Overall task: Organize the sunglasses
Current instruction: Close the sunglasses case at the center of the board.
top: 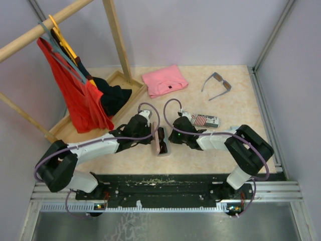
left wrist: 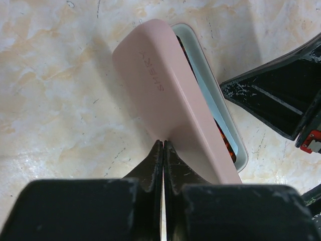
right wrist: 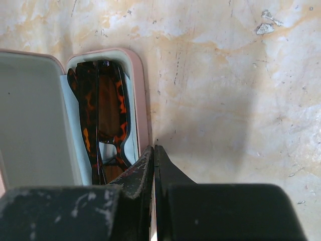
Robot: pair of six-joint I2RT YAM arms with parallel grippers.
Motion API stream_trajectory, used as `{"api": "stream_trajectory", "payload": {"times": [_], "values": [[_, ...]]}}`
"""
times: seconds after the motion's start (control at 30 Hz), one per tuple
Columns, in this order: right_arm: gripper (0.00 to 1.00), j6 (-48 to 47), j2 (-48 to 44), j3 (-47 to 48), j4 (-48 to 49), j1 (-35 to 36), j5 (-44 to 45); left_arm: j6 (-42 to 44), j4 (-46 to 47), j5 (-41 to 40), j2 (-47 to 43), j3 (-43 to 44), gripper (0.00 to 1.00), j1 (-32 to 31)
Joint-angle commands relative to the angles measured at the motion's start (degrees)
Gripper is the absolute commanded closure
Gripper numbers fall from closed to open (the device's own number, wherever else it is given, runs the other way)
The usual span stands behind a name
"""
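Note:
The brown sunglasses (right wrist: 103, 115) lie folded inside the open pink case (right wrist: 141, 100), on a light blue lining. Its lid (left wrist: 170, 100) stands half raised over them, so only a sliver of the brown frame (left wrist: 226, 144) shows in the left wrist view. My left gripper (left wrist: 163, 143) is shut, holding nothing, with its tips against the lid's outer face. My right gripper (right wrist: 154, 148) is shut too, its tips at the case's right rim. From above, the case (top: 161, 143) sits between the left gripper (top: 153, 137) and the right gripper (top: 173, 136). The grey-blue sunglasses (top: 216, 85) lie open at the far right.
A flag-patterned case (top: 206, 120) lies just behind my right arm. A folded pink cloth (top: 164, 80) is at the back centre. A wooden rack (top: 114, 30) with hanging red and dark clothes stands over a wooden tray (top: 120, 80) at the left.

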Motion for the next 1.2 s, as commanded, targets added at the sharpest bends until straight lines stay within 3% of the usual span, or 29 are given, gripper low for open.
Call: {"api": "stream_trajectory", "payload": {"times": [0.0,0.43,0.73,1.17], "values": [[1.0,1.1,1.5,0.1,5.5,0.3,-4.0,-0.4,4.2,4.9,1.3,1.2,0.99,-0.3],[1.0,1.6,2.3,0.0,7.9,0.3,-8.1,-1.5,6.2,6.9,5.1,2.8,1.0,-0.4],[1.0,1.4,1.5,-0.9,6.4,0.3,-6.4,-2.0,1.9,0.6,-2.0,2.0,0.98,-0.4],[1.0,1.4,1.1,-1.1,6.9,0.3,-7.3,-1.9,3.3,4.2,-2.3,3.3,0.99,-0.4]]}}
